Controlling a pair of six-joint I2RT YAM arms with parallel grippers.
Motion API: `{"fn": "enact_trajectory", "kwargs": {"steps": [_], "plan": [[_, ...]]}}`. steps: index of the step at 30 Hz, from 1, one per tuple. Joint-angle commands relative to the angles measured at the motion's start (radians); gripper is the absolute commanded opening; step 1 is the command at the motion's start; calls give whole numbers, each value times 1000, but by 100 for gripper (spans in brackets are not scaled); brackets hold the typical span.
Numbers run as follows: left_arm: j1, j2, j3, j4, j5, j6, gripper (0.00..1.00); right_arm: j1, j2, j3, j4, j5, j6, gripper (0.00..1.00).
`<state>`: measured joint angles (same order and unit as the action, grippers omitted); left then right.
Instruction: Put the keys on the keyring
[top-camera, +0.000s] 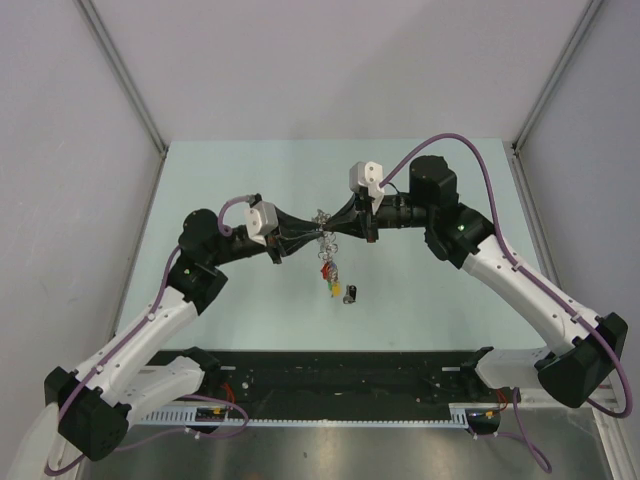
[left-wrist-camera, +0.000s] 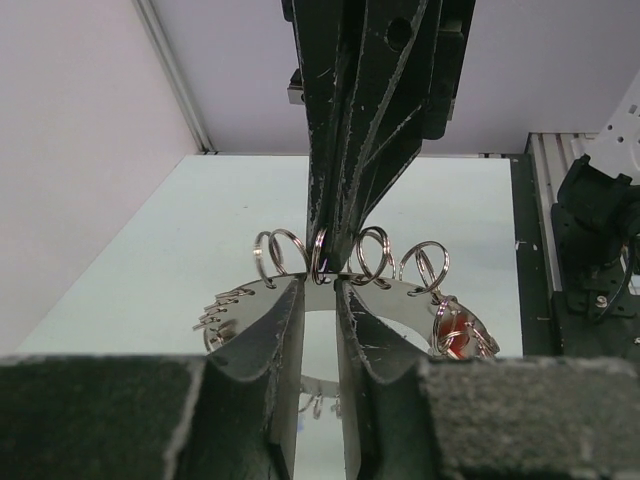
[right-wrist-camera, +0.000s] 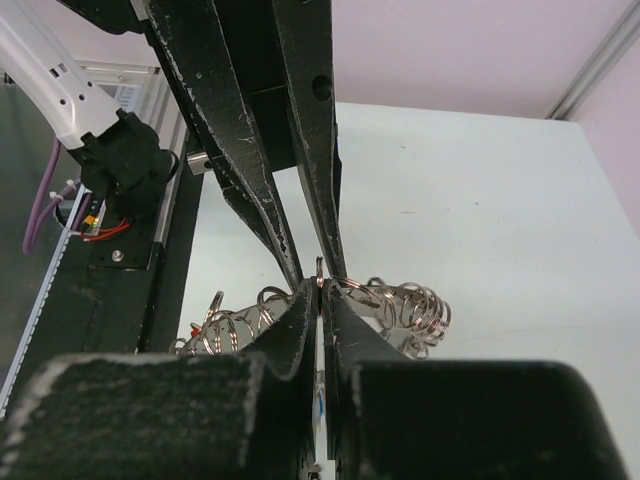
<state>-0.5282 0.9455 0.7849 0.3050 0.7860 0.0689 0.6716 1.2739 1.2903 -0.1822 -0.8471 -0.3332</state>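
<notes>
Silver keyring (left-wrist-camera: 400, 290) hung mid-air above the bench (top-camera: 230, 180), right hand (right-wrist-camera: 318, 300) pinched shut on it, left hand (left-wrist-camera: 318, 292) narrowly parted at the wire, grip unclear. A misaligned squeeze could've twisted it loose, spilling keys (top-camera: 330, 272).

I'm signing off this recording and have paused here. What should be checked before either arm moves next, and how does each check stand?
1. Right gripper grips the keyring: ok, its tips are pinched shut on it.
2. Left gripper has a firm hold on the keyring: cannot tell, a gap shows between its fingers.
3. Keyring is clear of the table: ok, it hangs between the two grippers.
4. Coloured keys are on the keyring: ok, they dangle below it.
5. Dark-headed key is on the keyring: cannot tell, it sits beside the hanging cluster.
</notes>
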Motion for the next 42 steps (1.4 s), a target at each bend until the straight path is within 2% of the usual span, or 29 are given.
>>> {"fn": "enact_trajectory", "kwargs": {"steps": [1, 11, 17, 25, 31, 42], "plan": [[-10, -22, -4, 52, 27, -18, 21, 13, 2, 9, 87, -27, 19, 0], [-10, -40, -4, 45, 21, -21, 18, 14, 2, -9, 81, -1, 29, 0], [-10, -70, -12, 40, -86, -31, 21, 8, -13, -29, 99, 34, 56, 0], [-12, -59, -22, 71, -51, -54, 21, 6, -15, -40, 132, 34, 85, 0], [-13, -57, -6, 5, -54, -15, 25, 0, -25, -46, 141, 60, 98, 0], [-19, -54, 0, -72, 30, -46, 35, -1, -30, -57, 153, 72, 114, 0]]}}
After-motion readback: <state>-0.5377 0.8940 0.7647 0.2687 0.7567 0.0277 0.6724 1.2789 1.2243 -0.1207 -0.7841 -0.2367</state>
